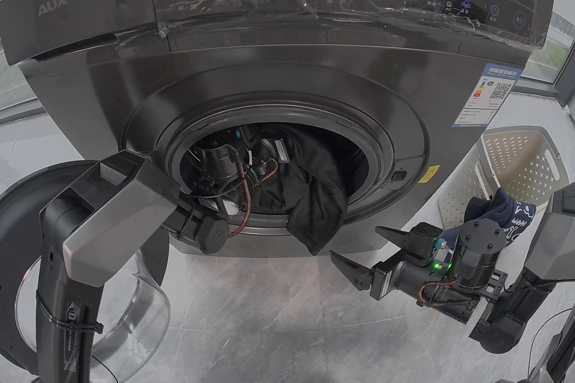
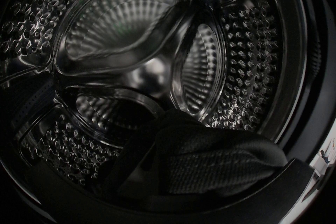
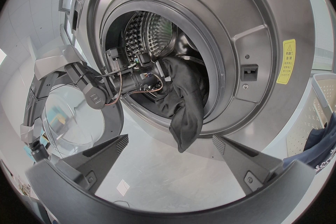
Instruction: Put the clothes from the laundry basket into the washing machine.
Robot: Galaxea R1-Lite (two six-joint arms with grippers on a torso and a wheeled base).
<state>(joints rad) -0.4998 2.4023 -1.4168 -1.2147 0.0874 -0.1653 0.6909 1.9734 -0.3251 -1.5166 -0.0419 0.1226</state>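
Step in hand: I judge it to be feeding the black garment [image 1: 311, 192] fully into the drum [image 2: 245, 60] of the washing machine [image 1: 359, 79].
Black garment: partly inside. One fold hangs out over the lower rim [image 1: 359, 209] of the opening and down the front panel.
Left claw [image 1: 269, 154]: inside the opening, up against the garment. The cloth hides its tip, but it is still gripping.
Right claw [image 1: 356, 243]: spread wide and holding nothing, low in front of the machine, just below the hanging fold.
Method advised: I would carry the cloth deep towards the back of the drum before letting go, then lift the hanging fold in over the rim. The right claw is well placed for that.
Blue garment [image 1: 509, 213]: draped over the near edge of the laundry basket [image 1: 521, 157], to the right of the machine. It is not yet loaded.
Door [image 1: 18, 234]: swung fully open to the left, behind the left arm [image 1: 108, 222].
Obstructions: the left arm takes up much of the opening, so a second claw has little room there. Cloth left across the rim would, in my view, foul the door.
Floor [image 1: 269, 312]: grey tile, with no dropped clothes that I can see.
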